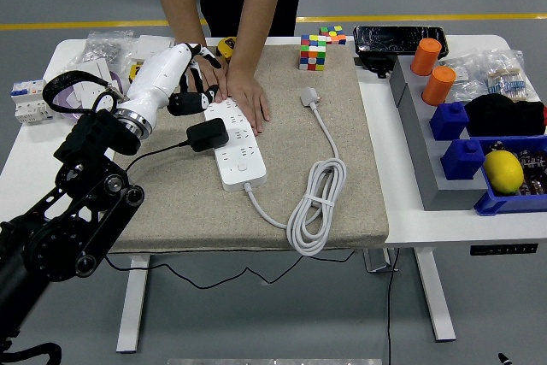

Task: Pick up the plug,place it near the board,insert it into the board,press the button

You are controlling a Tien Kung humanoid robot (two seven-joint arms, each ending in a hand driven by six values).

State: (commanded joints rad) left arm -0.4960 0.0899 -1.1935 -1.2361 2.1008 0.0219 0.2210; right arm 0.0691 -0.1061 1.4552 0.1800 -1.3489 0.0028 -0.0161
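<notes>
The black plug [208, 134] sits in the left side of the white power board [238, 150], which lies on the beige mat [282, 126]. Its thin black cord trails off to the left. My left hand [190, 83] is raised over the mat's far left corner, above and behind the plug. Its fingers are relaxed and hold nothing. It hovers right beside a person's two hands [231, 85], which press flat on the board's far end. The right arm is out of sight.
The board's own white cable [316, 203] lies coiled on the mat, its white plug [309, 96] loose. A colour cube [313, 51] stands at the mat's far edge. A yellow tape measure [145, 77] and purple bowl [90, 100] are at the left, blue bins [500, 198] at the right.
</notes>
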